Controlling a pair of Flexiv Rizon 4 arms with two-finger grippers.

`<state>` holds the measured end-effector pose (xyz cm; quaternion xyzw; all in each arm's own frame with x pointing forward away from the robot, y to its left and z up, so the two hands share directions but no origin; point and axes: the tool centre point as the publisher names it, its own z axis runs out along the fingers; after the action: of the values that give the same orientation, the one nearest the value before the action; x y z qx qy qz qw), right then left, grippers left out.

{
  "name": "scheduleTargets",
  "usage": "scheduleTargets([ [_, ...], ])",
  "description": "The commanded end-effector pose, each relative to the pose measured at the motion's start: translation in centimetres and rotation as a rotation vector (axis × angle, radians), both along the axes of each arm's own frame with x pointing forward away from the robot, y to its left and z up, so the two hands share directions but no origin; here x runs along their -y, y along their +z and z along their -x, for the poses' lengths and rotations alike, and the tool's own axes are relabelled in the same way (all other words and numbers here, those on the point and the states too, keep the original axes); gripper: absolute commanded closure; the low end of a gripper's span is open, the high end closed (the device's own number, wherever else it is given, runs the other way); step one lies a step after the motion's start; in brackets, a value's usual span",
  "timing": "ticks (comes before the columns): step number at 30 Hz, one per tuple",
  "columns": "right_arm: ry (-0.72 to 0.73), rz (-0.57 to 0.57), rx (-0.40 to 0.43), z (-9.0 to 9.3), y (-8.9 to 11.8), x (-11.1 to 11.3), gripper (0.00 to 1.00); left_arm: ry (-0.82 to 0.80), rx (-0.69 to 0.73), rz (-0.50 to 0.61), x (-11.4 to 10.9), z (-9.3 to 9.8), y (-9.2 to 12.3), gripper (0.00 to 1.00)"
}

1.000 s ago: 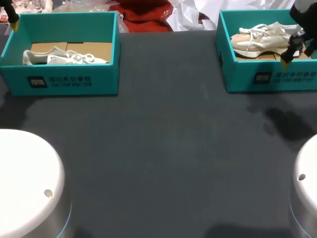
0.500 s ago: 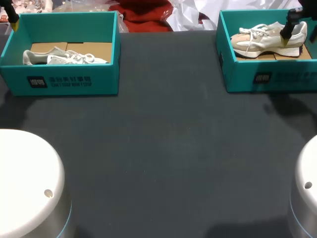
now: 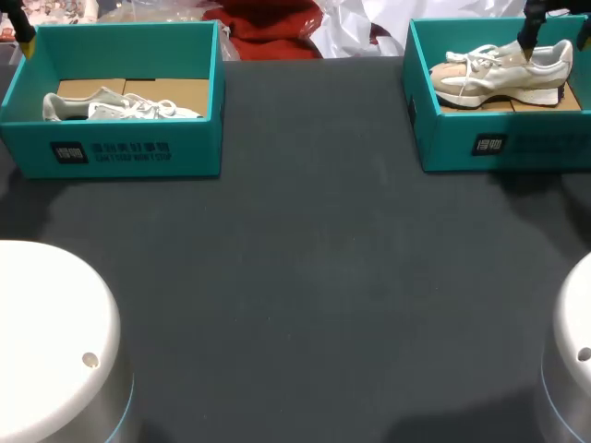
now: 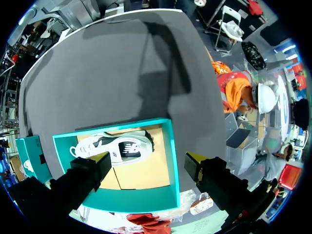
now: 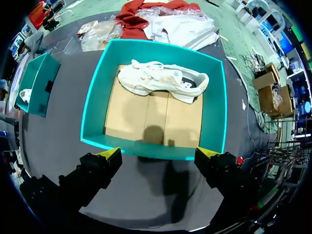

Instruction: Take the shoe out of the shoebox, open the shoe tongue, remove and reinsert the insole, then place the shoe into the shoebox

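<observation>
Resting in teal shoebox [image 5: 146, 146], cream laced shoe [image 5: 163, 80]

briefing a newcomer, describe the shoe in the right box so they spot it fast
On the dark table, find the teal right shoebox. The shoe lies toward its far wall; its beige toe sets it apart from the whiter shoe in the left shoebox.

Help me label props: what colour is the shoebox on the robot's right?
The shoebox is teal, walls and rim alike; the right wrist view shows it best.
</observation>
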<state>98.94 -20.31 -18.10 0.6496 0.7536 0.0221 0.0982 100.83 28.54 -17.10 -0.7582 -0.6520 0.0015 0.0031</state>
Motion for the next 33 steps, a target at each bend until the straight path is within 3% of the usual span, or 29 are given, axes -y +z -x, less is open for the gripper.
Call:
scheduleTargets([
  [1, -0.014, -0.019, 0.031, -4.1, -0.8, 0.6, 0.0, -0.002, 0.0, -0.002, 0.0, 0.0, 0.0, 0.0],
  [15, -0.014, -0.019, 0.031, -4.1, -0.8, 0.6, 0.0, -0.002, 0.0, -0.002, 0.0, 0.0, 0.0, 0.0],
  [17, -0.072, -0.014, 0.081, -5.3, -0.5, 1.8, 0.0, -0.002, 0.0, -0.002, 0.0, 0.0, 0.0, 0.0],
  [20, -0.12, 0.057, 0.084, -7.3, -0.6, 3.1, 0.0, -0.002, 0.0, -0.002, 0.0, 0.0, 0.0, 0.0],
  [25, -0.18, 0.073, 0.138, -10.0, -1.5, 4.3, 0.0, -0.002, 0.0, -0.002, 0.0, 0.0, 0.0, 0.0],
  [33, -0.18, 0.073, 0.138, -10.0, -1.5, 4.3, 0.0, -0.002, 0.0, -0.002, 0.0, 0.0, 0.0, 0.0],
])
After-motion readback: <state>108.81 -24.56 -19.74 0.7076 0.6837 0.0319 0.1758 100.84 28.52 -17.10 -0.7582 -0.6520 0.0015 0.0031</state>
